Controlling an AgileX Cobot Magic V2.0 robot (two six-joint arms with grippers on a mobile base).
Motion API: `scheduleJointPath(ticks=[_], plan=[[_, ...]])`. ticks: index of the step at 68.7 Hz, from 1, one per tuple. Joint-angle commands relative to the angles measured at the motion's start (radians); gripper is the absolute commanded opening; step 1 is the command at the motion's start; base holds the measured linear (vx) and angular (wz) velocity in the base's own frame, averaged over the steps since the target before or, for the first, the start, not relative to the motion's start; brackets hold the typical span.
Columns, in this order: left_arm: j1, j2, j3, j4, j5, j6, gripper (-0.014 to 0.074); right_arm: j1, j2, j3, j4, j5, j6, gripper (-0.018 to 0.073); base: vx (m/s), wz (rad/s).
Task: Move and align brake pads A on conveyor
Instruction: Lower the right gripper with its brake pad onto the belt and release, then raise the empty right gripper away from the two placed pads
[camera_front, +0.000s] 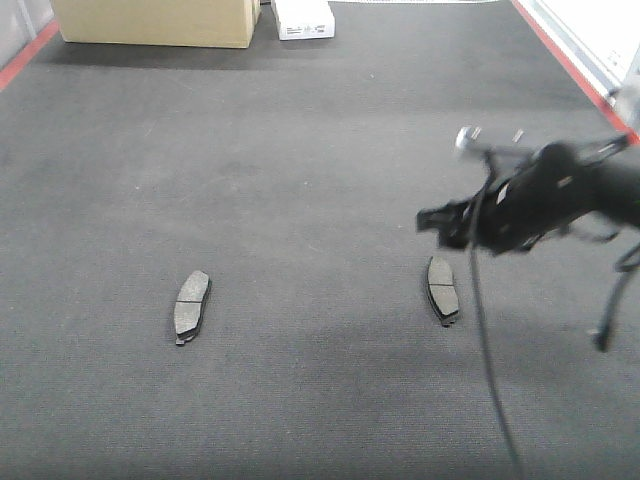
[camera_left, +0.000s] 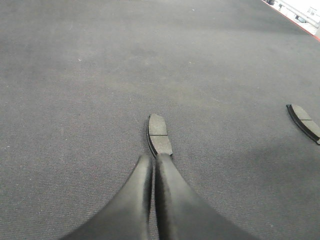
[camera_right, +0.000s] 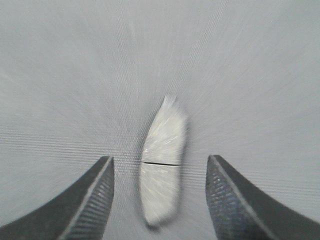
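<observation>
Two brake pads lie flat on the dark grey conveyor (camera_front: 300, 150). One pad (camera_front: 192, 305) is left of centre and the other (camera_front: 442, 290) is to the right. My right gripper (camera_front: 436, 222) hovers just above the right pad. In the right wrist view, which is motion-blurred, that gripper (camera_right: 160, 158) is open, with the pad (camera_right: 162, 172) lengthwise between its fingers and apart from both. My left gripper (camera_left: 154, 159) is shut and holds nothing. In the left wrist view, its tips overlap the near end of the left pad (camera_left: 159, 135), and the other pad (camera_left: 305, 121) shows at the far right.
At the belt's far end stand a cardboard box (camera_front: 155, 22) and a small white box (camera_front: 303, 18). Red edges (camera_front: 570, 60) run along both sides of the belt. A black cable (camera_front: 490, 350) hangs down from the right arm.
</observation>
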Motion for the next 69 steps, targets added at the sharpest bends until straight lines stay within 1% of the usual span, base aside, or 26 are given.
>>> scheduleJointPath(ticks=[1, 7, 14, 22, 32, 39, 49, 56, 69], plan=[[-0.006, 0.008, -0.026, 0.004, -0.067, -0.005, -0.0006, -0.001, -0.141, -0.022, -0.065, 0.015, -0.014, 0.0371, 0.00, 0.00], [-0.006, 0.008, -0.026, 0.004, -0.067, -0.005, -0.0006, -0.001, -0.234, 0.018, -0.096, 0.020, -0.025, 0.0327, 0.00, 0.00], [-0.006, 0.008, -0.026, 0.004, -0.067, -0.005, -0.0006, -0.001, -0.379, 0.129, -0.114, -0.024, -0.050, 0.0228, 0.00, 0.00], [-0.006, 0.008, -0.026, 0.004, -0.067, -0.005, -0.0006, -0.001, -0.530, 0.260, -0.117, -0.068, -0.053, 0.0107, 0.00, 0.00], [-0.006, 0.008, -0.026, 0.004, -0.067, -0.005, -0.0006, -0.001, -0.710, 0.386, -0.117, -0.094, -0.053, -0.0011, 0.00, 0.00], [-0.006, 0.008, -0.026, 0.004, -0.067, -0.005, -0.0006, -0.001, -0.815, 0.466, -0.127, -0.101, -0.060, -0.0008, 0.00, 0.00], [-0.006, 0.008, -0.026, 0.004, -0.067, -0.005, -0.0006, -0.001, -0.968, 0.591, -0.146, -0.145, -0.103, -0.0006, 0.00, 0.00], [-0.006, 0.008, -0.026, 0.004, -0.067, -0.005, -0.0006, -0.001, -1.088, 0.671, -0.142, -0.184, -0.103, -0.0006, 0.00, 0.00], [-0.006, 0.008, -0.026, 0.004, -0.067, -0.005, -0.0006, -0.001, -1.297, 0.796, -0.143, -0.201, -0.103, -0.0006, 0.00, 0.00]])
